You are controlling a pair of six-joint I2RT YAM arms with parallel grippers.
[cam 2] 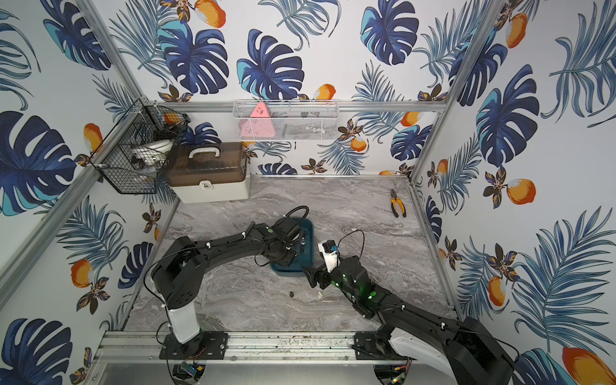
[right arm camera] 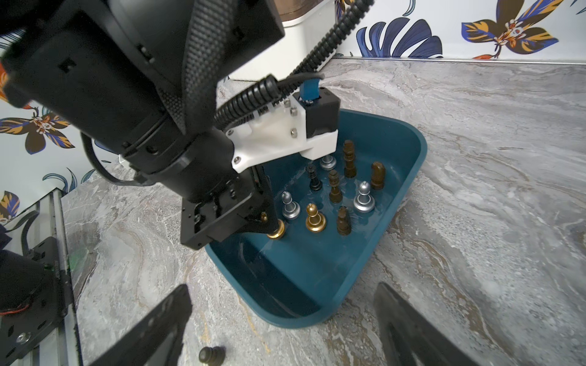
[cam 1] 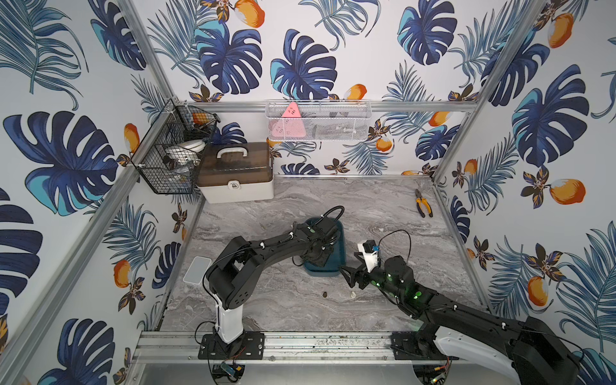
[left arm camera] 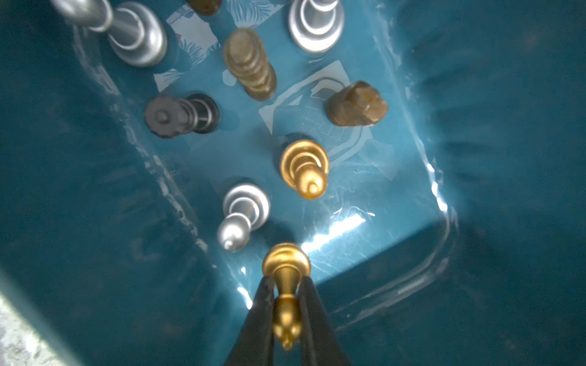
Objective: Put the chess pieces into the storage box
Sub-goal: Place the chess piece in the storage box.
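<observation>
The dark teal storage box (cam 1: 340, 248) sits mid-table, its wall (left arm camera: 475, 158) filling the left wrist view. Several chess pieces stand inside it: silver (right arm camera: 364, 198), golden (right arm camera: 315, 218), dark brown (right arm camera: 348, 158) and black (right arm camera: 314, 179). My left gripper (left arm camera: 287, 282) is down inside the box, shut on a golden piece (left arm camera: 286, 263) whose base is at the box floor. On the table in front of the box are a dark brown piece (cam 1: 324, 294) and a white piece (cam 1: 353, 294). My right gripper (right arm camera: 282, 286) hangs open and holds nothing. It is beside the box's near corner, and the white piece lies under it.
A white case with a brown lid (cam 1: 236, 173) stands at the back left below a black wire basket (cam 1: 173, 150). A white mesh basket (cam 1: 318, 121) hangs on the back wall. Pliers (cam 1: 423, 202) lie at the back right, and a flat white tray (cam 1: 197, 270) lies by the left arm's base.
</observation>
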